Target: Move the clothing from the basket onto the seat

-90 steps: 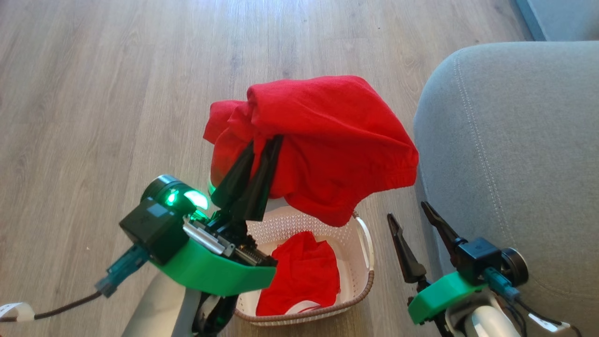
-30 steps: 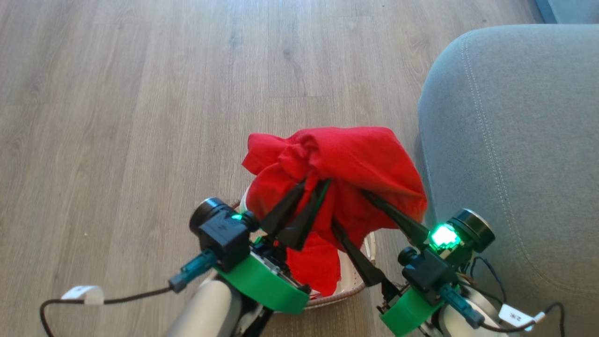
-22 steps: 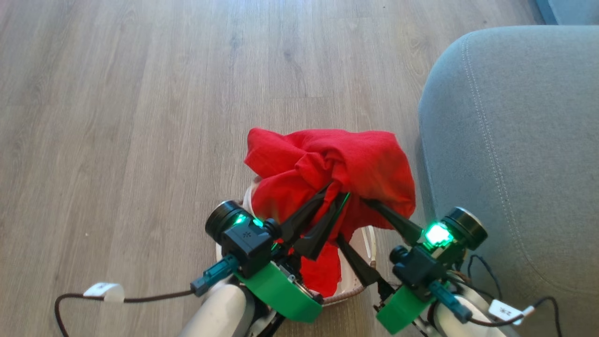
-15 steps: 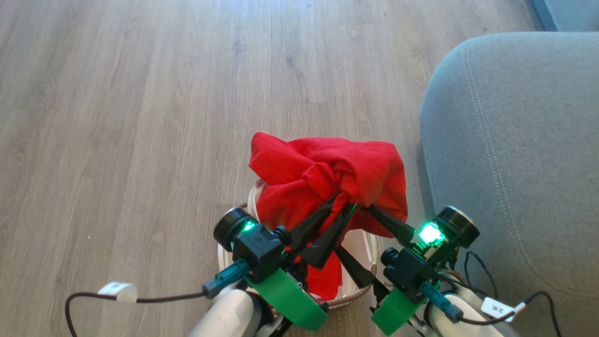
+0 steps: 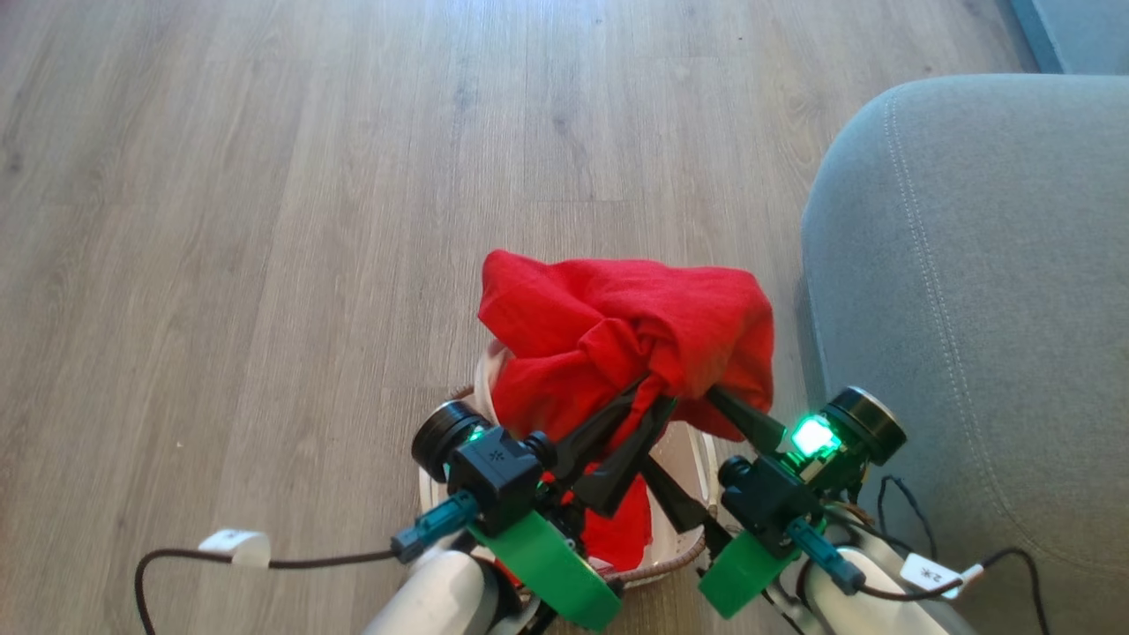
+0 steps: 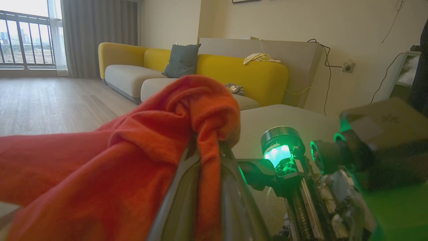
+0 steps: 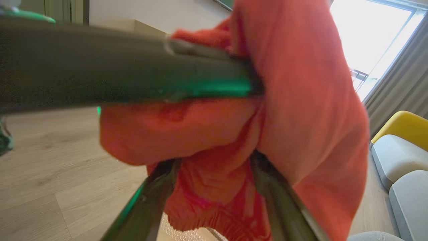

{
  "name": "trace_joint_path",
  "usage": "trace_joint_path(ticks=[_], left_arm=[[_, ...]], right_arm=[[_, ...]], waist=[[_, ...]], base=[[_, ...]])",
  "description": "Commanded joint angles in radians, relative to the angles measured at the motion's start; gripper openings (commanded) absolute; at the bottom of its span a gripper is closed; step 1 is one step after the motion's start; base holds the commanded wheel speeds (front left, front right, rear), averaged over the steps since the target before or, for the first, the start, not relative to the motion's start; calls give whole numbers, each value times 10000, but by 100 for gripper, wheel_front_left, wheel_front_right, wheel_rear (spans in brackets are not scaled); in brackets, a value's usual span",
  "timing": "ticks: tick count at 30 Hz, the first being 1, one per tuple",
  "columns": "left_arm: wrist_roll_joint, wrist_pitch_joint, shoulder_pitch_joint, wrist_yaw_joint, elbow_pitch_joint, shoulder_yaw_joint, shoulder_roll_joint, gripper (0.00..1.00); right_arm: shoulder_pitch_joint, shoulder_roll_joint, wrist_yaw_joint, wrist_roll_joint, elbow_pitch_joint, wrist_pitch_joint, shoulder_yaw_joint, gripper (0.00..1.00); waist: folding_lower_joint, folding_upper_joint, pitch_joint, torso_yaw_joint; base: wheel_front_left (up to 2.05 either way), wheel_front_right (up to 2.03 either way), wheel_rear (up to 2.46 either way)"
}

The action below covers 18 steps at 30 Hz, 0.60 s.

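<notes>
A bright red garment of the clothing (image 5: 626, 331) hangs bunched above the basket (image 5: 697, 463), pinched in my left gripper (image 5: 657, 397), which is shut on a fold of it (image 6: 209, 144). My right gripper (image 5: 684, 437) stands open just right of it, one finger under the cloth's right edge and the other below it. In the right wrist view the cloth (image 7: 301, 110) hangs between its spread fingers (image 7: 157, 190), and a left finger crosses above. More red clothing (image 5: 622, 538) lies in the basket. The grey seat (image 5: 970, 309) is at the right.
Wood floor (image 5: 265, 220) stretches to the left and ahead. A dark cable with a white tag (image 5: 234, 547) trails at the lower left. In the left wrist view a yellow sofa (image 6: 247, 75) with a grey-green cushion stands against the far wall.
Since three seconds ago the right gripper rose to the hanging garment and now straddles its right edge. Over the last moment both grippers and the cloth hardly moved; the camera shifted slightly.
</notes>
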Motion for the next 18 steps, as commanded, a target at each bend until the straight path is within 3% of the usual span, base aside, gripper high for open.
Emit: trace_joint_path(ticks=[1, 4, 5, 6, 7, 18], left_arm=[[-118, -51, -543, -15, -349, 231, -16, 0], [-140, -51, -535, -15, -338, 241, -16, 0], [-121, -51, -541, -15, -337, 243, -16, 0], [-98, -51, -543, -15, -362, 270, -16, 0], [-92, -51, -537, -15, -393, 309, -16, 0], [18, -51, -477, -15, -460, 521, -16, 3]], right_arm=[[-444, 231, 67, -70, -337, -65, 19, 100], [-413, 350, 67, -99, -325, -65, -60, 100], [-401, 383, 67, -79, -307, -65, -78, 49], [-399, 412, 67, -68, -307, -65, -96, 8], [-407, 440, 67, -75, -346, -65, -125, 0], [-252, 707, 67, 89, -873, -65, -474, 0]], waist=[[0, 0, -4, 19], [0, 0, -35, 41], [0, 0, -44, 51], [0, 0, -49, 61], [0, 0, -45, 68], [0, 0, -36, 0]], base=[[0, 0, 0], [0, 0, 0], [0, 0, 0], [0, 0, 0], [0, 0, 0], [0, 0, 0]])
